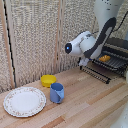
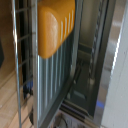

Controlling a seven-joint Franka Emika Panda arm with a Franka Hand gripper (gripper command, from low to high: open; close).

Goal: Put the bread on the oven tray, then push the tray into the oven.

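Bread (image 1: pixel 104 58): orange-brown oblong loaf piece with scored top, lay flat on the oven pan.
Oven pan (image 1: pixel 111 64): dark wire tray, level, partly inside the oven mouth.
Oven (image 1: pixel 119 46): dark-topped box at the counter's far right edge, front open.

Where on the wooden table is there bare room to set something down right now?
Bare wood lies between the blue mug and the wire oven pan, and in front of the mug toward the camera. It is crowded around the patterned round plate, yellow bowl and mug.
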